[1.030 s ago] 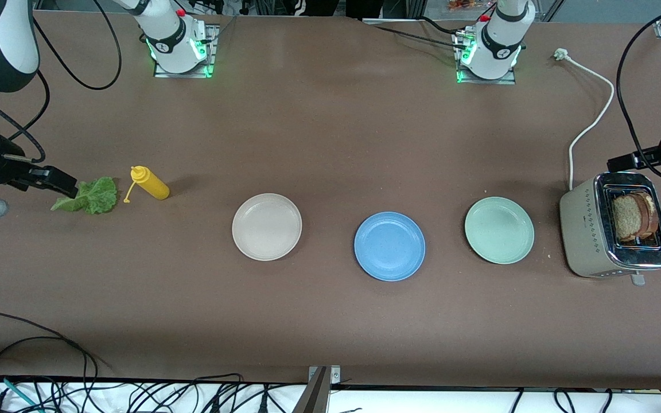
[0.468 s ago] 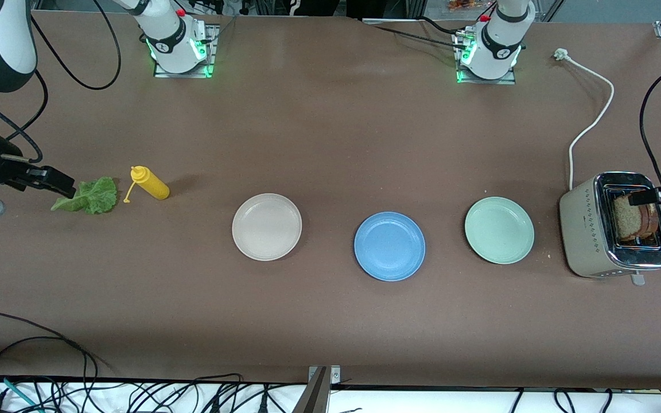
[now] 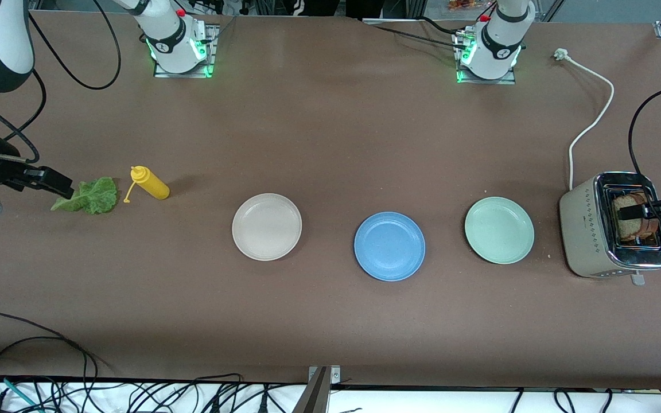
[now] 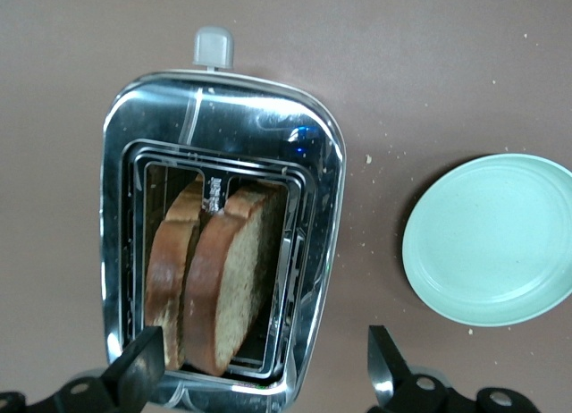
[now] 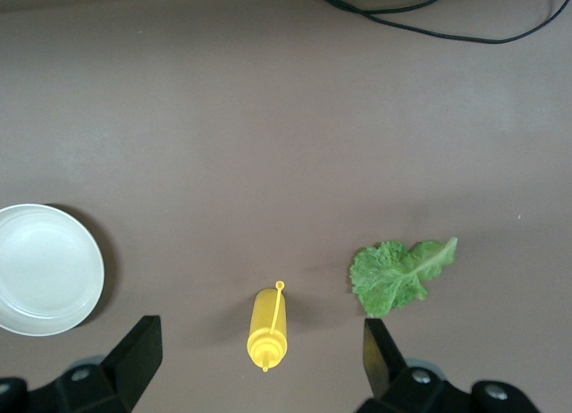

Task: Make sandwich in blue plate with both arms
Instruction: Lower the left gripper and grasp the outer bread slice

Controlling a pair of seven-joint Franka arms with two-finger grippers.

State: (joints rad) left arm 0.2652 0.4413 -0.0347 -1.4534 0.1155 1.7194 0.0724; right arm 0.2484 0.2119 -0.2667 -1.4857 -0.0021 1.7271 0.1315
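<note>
Blue plate (image 3: 389,246) sits empty, nearest the front camera, between a beige plate (image 3: 267,226) and a green plate (image 3: 499,230). Slightly farther we find two bread slices (image 4: 214,283) upright in the toaster (image 3: 587,229) at the left arm's end; the left gripper (image 4: 259,368) hangs over them, jaws wide, holding nothing. We see the right gripper (image 5: 259,359), likewise spread and empty, above the lettuce (image 3: 89,195) and mustard bottle (image 3: 150,182).
</note>
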